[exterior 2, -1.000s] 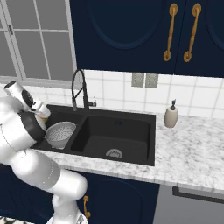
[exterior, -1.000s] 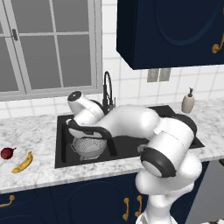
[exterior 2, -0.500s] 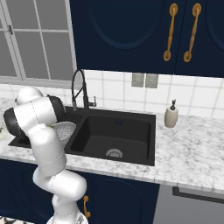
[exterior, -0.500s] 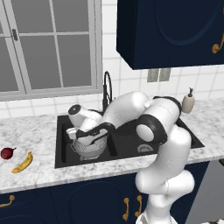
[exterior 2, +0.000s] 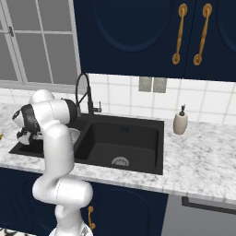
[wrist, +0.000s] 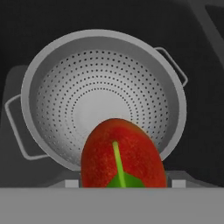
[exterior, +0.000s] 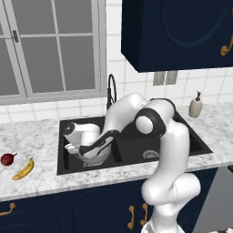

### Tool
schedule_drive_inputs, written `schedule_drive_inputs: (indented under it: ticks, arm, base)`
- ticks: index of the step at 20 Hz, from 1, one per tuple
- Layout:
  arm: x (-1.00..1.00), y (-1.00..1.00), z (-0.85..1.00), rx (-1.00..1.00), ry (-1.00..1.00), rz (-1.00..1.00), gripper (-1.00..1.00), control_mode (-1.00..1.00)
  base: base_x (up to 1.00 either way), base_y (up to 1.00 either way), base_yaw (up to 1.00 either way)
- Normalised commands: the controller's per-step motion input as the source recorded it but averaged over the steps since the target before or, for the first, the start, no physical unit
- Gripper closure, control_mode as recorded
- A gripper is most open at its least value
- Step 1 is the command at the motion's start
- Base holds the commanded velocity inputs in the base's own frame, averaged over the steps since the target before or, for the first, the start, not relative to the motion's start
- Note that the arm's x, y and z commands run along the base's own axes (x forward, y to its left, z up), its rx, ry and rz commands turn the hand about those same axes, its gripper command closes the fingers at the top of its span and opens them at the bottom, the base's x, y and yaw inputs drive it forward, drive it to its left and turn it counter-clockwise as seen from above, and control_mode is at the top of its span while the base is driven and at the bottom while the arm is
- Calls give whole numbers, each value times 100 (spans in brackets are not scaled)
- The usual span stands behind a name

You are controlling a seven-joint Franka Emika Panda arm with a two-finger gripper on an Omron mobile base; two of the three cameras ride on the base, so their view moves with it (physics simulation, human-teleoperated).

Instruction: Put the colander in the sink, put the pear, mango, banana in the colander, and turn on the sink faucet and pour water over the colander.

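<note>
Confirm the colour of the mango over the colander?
Mostly red with a green stripe: the mango, above the silver perforated colander, clearest in the hand view.

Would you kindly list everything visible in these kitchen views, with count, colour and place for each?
colander: one, silver-grey, empty, in the left basin of the sink
sink: one, matte black, two basins, set in the counter
mango: one, red with green, held above the colander
pear: one, dark maroon, on the counter left of the sink
banana: one, yellow, beside the pear
sink faucet: one, black, behind the sink
soap dispenser: one, beige, right of the sink
gripper: one, over the colander, shut on the mango
</note>
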Motion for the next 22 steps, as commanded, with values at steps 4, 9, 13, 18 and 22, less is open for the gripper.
schedule_drive_inputs:
  ticks: [4,9,13,18,22]
  arm:
    - [7,-28,-39,0,-12,-1,100,-100]
    - [20,-56,-8,5,-9,0,100,-100]
    - [32,-45,-4,9,-3,0,100,-100]
    - [43,-13,-42,1,0,0,100,-100]
    - [44,0,-38,0,0,0,100,-100]
  base:
    - [0,0,0]
    - [0,0,0]
    - [0,0,0]
    - [0,0,0]
    - [0,0,0]
